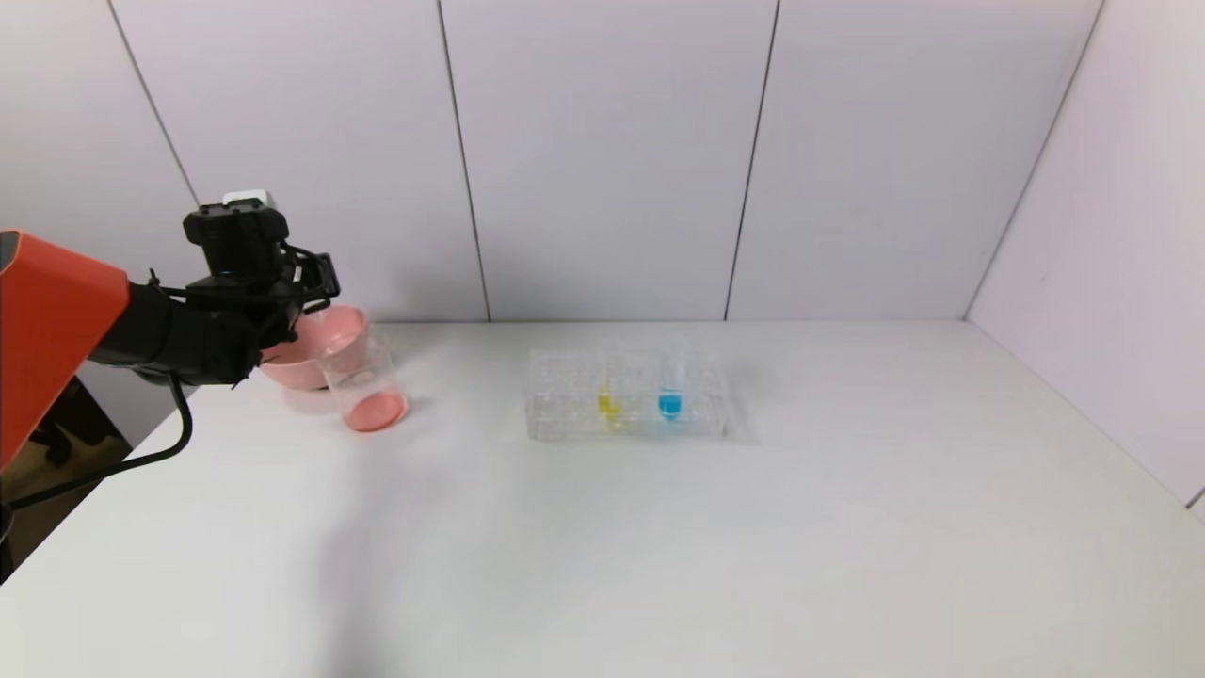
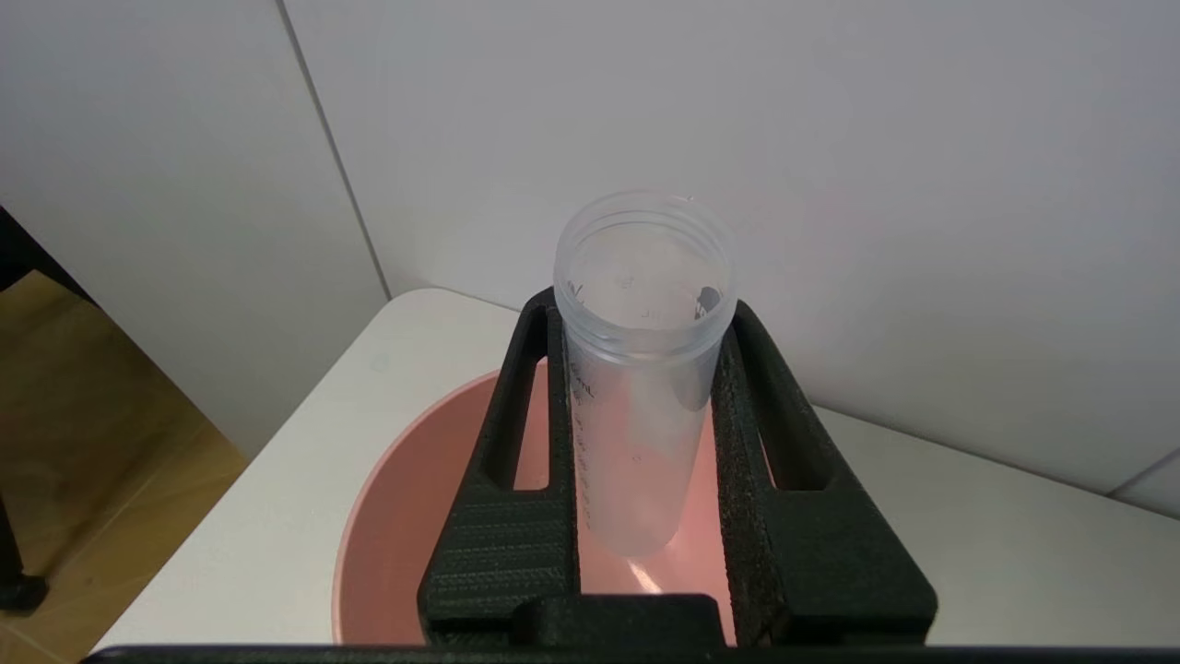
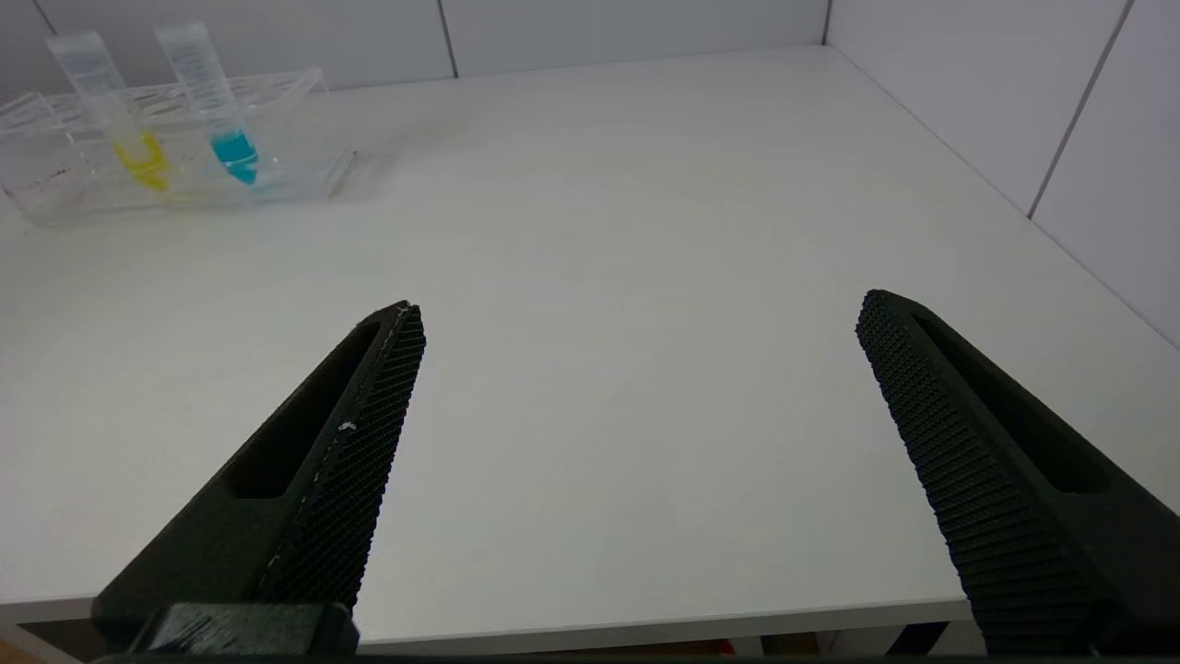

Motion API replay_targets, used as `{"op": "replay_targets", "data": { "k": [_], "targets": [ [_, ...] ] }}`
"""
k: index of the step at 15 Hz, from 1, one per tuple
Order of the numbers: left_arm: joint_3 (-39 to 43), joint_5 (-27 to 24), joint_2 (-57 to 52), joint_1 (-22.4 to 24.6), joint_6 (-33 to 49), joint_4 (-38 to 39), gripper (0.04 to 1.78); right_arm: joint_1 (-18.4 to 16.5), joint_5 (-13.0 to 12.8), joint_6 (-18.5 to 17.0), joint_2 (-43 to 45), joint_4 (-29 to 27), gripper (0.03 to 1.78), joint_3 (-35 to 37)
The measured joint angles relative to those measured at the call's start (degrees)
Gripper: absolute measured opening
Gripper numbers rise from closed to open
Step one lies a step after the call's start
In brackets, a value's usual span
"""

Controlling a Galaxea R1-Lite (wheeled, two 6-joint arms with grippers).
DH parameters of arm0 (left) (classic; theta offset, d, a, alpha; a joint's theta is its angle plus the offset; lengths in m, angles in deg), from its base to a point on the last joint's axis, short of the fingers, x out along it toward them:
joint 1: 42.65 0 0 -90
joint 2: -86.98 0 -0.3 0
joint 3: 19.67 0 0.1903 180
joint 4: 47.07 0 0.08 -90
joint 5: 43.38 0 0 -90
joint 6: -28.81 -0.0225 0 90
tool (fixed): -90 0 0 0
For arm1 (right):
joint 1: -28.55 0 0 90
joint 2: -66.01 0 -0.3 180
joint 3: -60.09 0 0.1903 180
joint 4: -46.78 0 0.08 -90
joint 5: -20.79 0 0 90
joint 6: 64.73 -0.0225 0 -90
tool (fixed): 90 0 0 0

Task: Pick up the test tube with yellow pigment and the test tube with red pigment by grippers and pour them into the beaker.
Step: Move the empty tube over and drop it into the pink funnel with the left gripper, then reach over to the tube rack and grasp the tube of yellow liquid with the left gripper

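My left gripper is shut on a clear test tube that shows no coloured liquid, held above the pink bowl at the table's far left. The beaker stands just right of the bowl with pink-red liquid at its bottom. The yellow test tube stands upright in the clear rack. No tube with red liquid is in view. My right gripper is open and empty, held well above the table's near edge, out of the head view.
A blue-liquid tube stands in the rack right of the yellow one. The pink bowl sits by the table's far-left corner. White wall panels close the back and right. The table is bare in front.
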Motion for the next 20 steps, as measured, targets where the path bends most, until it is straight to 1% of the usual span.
{"op": "replay_targets", "data": {
  "k": [2, 4, 6, 7, 9, 11, 12, 13, 15, 17, 18, 20],
  "targets": [
    [-0.35, 0.13, 1.90, 0.27, -0.52, 2.41, 0.44, 0.00, 0.00, 0.02, 0.00, 0.00, 1.71, 0.00],
    [-0.41, 0.11, 3.00, 0.17, -0.44, 3.05, 0.46, 0.00, 0.00, 0.00, 0.00, -0.02, 1.71, 0.00],
    [-0.46, 0.11, 3.41, 0.33, -0.32, 3.39, 0.57, 0.00, 0.00, 0.00, 0.00, 0.00, 1.71, 0.00],
    [-0.44, 0.16, 3.50, 0.35, -0.35, 3.69, 0.67, 0.00, 0.00, 0.02, 0.00, 0.00, 1.71, 0.00],
    [-0.13, 0.24, 3.49, 0.22, -0.35, 3.85, 0.94, 0.00, 0.00, 0.00, 0.00, -0.02, 1.71, 0.00],
    [0.22, 0.46, 3.30, 0.27, -0.35, 3.85, 1.29, 0.00, 0.02, 0.00, 0.00, 0.00, 1.71, 0.00],
    [0.44, 0.51, 3.02, 0.27, -0.35, 3.89, 1.43, 0.00, 0.00, 0.00, 0.00, 0.00, 1.71, 0.00],
    [0.91, 0.49, 2.50, 0.13, -0.33, 3.94, 1.55, 0.00, 0.02, 0.00, 0.00, 0.00, 1.71, 0.00],
    [3.04, -0.06, 0.55, -0.24, -0.32, 3.91, 1.70, 0.00, 0.00, 0.00, 0.00, 0.00, 1.71, 0.00],
    [7.75, -2.84, -2.79, -0.72, -0.18, 4.29, 1.77, 0.00, 0.00, 0.02, 0.00, 0.00, 1.71, 0.00],
    [10.92, -5.79, -4.67, -0.94, -0.21, 5.23, 1.77, 0.00, 0.00, 0.00, 0.00, -0.02, 1.71, 0.00],
    [18.60, -13.82, -8.91, -1.13, -0.40, 8.62, 1.76, 0.00, 0.00, 0.00, 0.00, 0.00, 1.71, 0.00]
  ]
}}
